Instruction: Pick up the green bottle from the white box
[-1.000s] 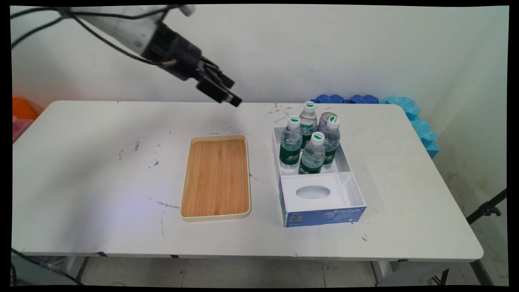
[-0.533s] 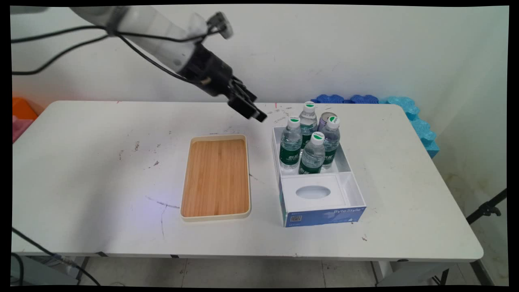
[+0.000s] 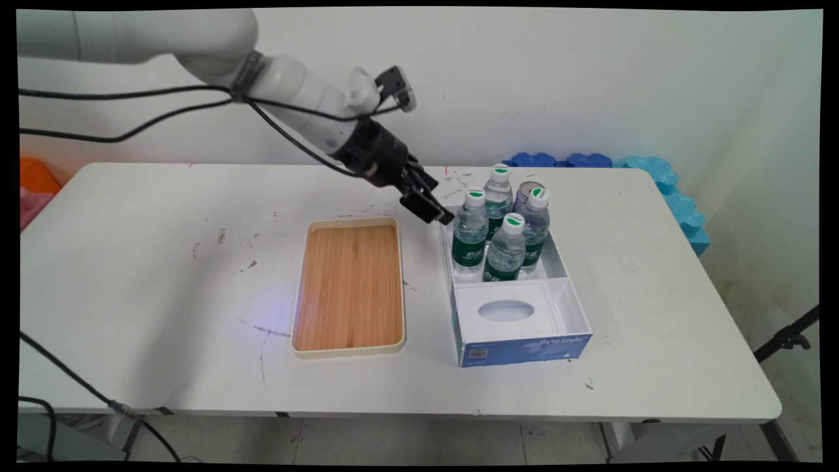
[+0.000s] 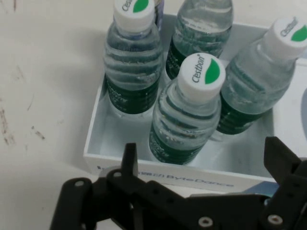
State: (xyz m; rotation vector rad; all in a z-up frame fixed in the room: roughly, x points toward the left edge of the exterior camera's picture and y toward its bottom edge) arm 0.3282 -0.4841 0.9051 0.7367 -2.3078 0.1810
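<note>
- Gripper (image 3: 438, 215) (image 4: 204, 165): fingers (image 4: 129, 155) released, grasping nothing.
- Bottles (image 3: 503, 226) (image 4: 184, 115): four, upright in box (image 3: 564, 262) (image 4: 103, 136), just beyond fingers.
- Tray (image 3: 349, 286): on bench (image 3: 144, 295), apart.

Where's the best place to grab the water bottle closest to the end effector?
Take the bottle round its body, about the top of the green label, coming in at a slant from the left. It stands upright, the box wall is low and the body above it is open on the side facing the gripper.
</note>
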